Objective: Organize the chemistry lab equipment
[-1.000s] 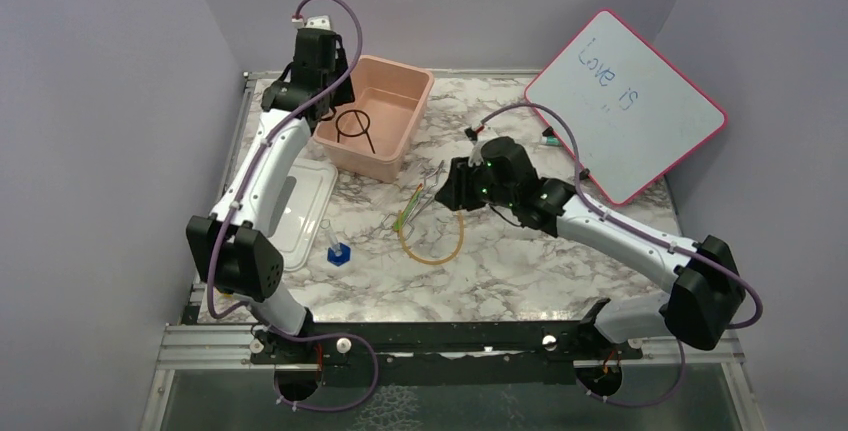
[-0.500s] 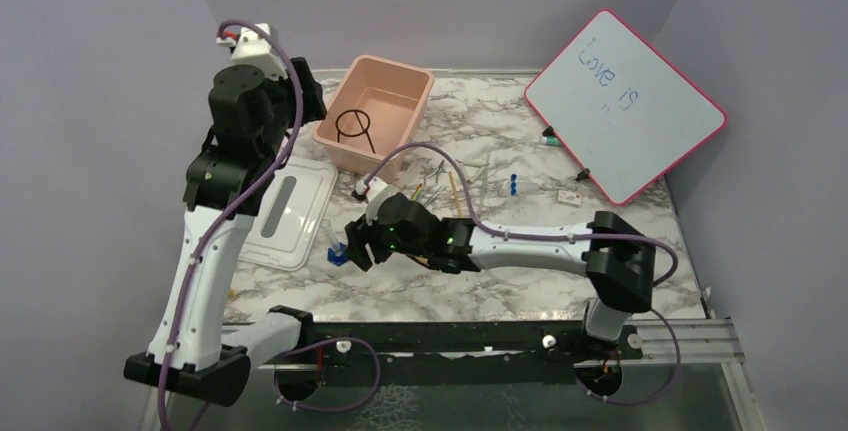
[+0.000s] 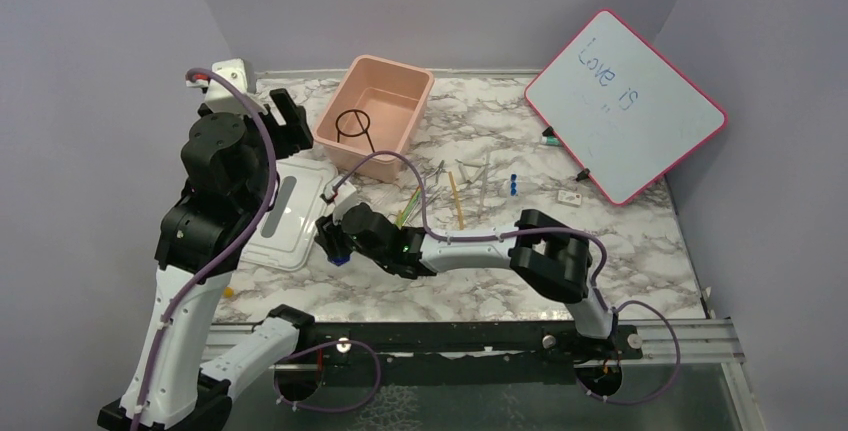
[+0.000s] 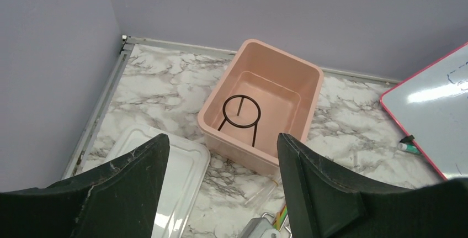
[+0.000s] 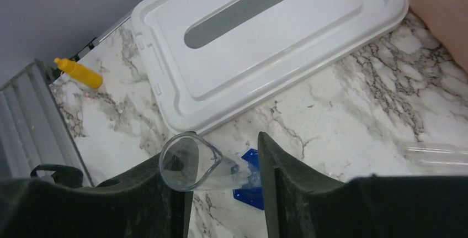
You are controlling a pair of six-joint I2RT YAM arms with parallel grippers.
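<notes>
The right arm reaches far across the marble table (image 3: pixel 640 251) to its left side. Its right gripper (image 5: pixel 219 155) stands with fingers apart, one on each side of a small clear measuring cylinder (image 5: pixel 190 167). The cylinder stands upright on its blue base (image 5: pixel 249 194), just beside the near edge of the white lid (image 5: pixel 309 33). That straddle reads as the set-up for a side pinch on the glass wall, which would lift the cylinder without tipping it. A gap shows between the glass and one finger. Whether the other finger touches the cylinder is hard to tell from the wrist view, so nothing looks gripped.

The left gripper (image 4: pixel 222 141) hangs high above the left rear of the table with its fingers spread and nothing between them. It looks down on the pink tub (image 4: pixel 234 148), probably parked there to leave the right arm room.

The tub seems to be the collecting place. The black wire ring (image 4: pixel 240 108) already lies on its floor, and the lid lies flat on the table beside it, leaving the mouth free.

The rest of the equipment lies loose mid-table, well apart from the cylinder, including the green-handled tool (image 3: pixel 405 214) and the metal tongs (image 3: pixel 438 173). The red-framed whiteboard (image 3: pixel 625 101) leans at the far right.
</notes>
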